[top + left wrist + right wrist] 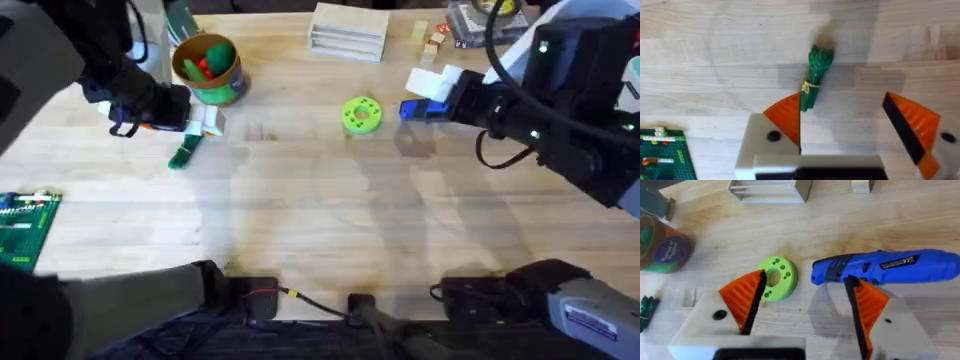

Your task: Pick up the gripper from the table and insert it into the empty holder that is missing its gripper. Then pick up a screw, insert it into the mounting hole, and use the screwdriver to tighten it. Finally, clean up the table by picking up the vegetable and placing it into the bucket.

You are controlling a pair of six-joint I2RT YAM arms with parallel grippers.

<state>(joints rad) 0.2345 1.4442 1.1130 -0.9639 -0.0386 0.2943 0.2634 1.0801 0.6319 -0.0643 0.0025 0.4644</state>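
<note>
The vegetable point(185, 152) is a small dark-green leafy bundle lying on the table point(320, 220), just in front of my left gripper point(208, 124). In the left wrist view the vegetable point(816, 77) lies off the tip of one orange finger point(785, 116), and my left gripper point(845, 117) stands open with nothing between its fingers. The bucket point(210, 68), yellow-rimmed and holding green and red toys, stands right behind the left gripper. The blue screwdriver point(890, 266) lies flat on the table off one fingertip of my open right gripper point(805, 287). From overhead, the screwdriver point(425, 109) is at the right gripper point(420, 98).
A lime-green disc with holes point(361, 114) sits mid-table beside the screwdriver's tip. A wooden rack point(348, 30) and small blocks point(432, 40) stand at the far edge. A green toy-brick baseplate point(25, 228) lies at the near left.
</note>
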